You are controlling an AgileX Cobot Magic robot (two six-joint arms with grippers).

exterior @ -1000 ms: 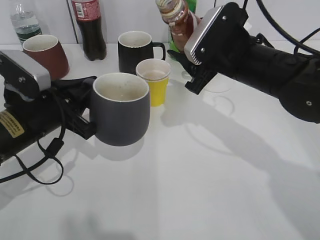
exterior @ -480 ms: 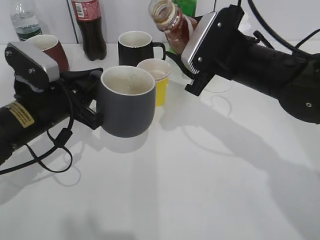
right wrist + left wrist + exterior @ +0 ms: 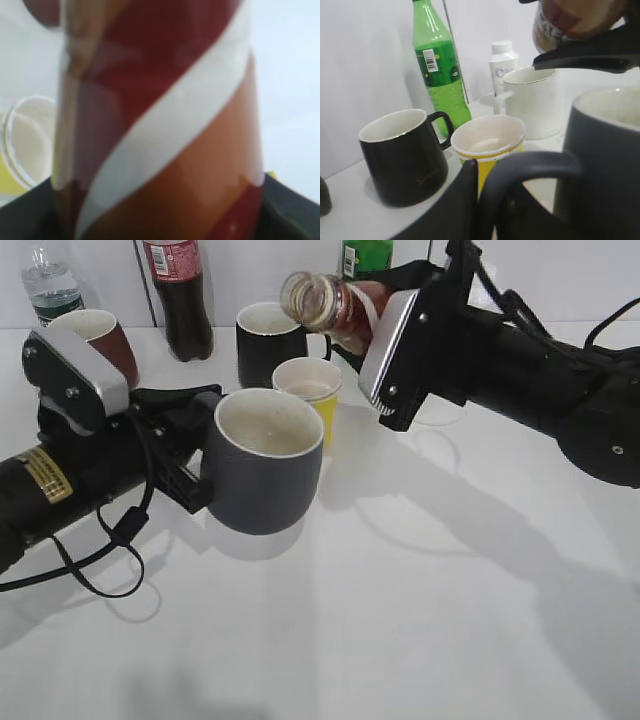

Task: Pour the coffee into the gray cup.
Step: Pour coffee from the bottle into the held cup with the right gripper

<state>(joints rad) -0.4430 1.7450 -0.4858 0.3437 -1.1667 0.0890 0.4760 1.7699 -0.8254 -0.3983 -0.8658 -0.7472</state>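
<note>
My left gripper (image 3: 190, 455) is shut on the handle (image 3: 530, 167) of the gray cup (image 3: 265, 462) and holds it lifted off the table, upright, its pale inside showing. My right gripper (image 3: 365, 325) is shut on the coffee bottle (image 3: 330, 305), brown with a white swirl label. The bottle is tipped nearly level with its open mouth pointing left, above and behind the cup. The bottle fills the right wrist view (image 3: 160, 125). Its lower part shows at the top right of the left wrist view (image 3: 575, 22). No liquid is seen falling.
A yellow paper cup (image 3: 310, 400) stands just behind the gray cup. A black mug (image 3: 268, 340), a reddish-brown mug (image 3: 95, 340), a cola bottle (image 3: 180, 295), a green bottle (image 3: 437, 70), a white mug (image 3: 532, 100) and a water bottle (image 3: 45, 285) stand at the back.
The right gripper has tipped the coffee bottle further over to the left, mouth now pointing sideways. The left gripper has carried the gray cup a little to the right, toward the bottle.
</note>
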